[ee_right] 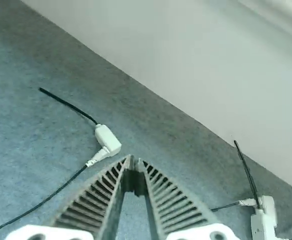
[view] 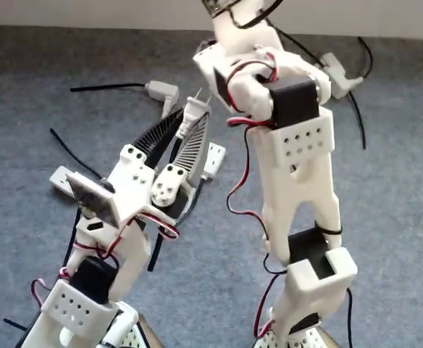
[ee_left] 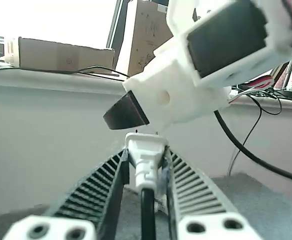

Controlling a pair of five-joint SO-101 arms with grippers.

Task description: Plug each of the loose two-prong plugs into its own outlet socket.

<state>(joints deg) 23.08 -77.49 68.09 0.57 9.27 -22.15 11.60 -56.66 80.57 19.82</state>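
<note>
While left jaws pinch a white plug (ee_left: pixel 145 161), right jaws pressed together over carpet (ee_right: pixel 31 145).

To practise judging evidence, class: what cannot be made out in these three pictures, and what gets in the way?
High view: the white block is partly covered by the left arm; socket or not, unclear.
Right wrist view: a white piece is cut off by the picture's edge; plug or socket, unclear.
</note>
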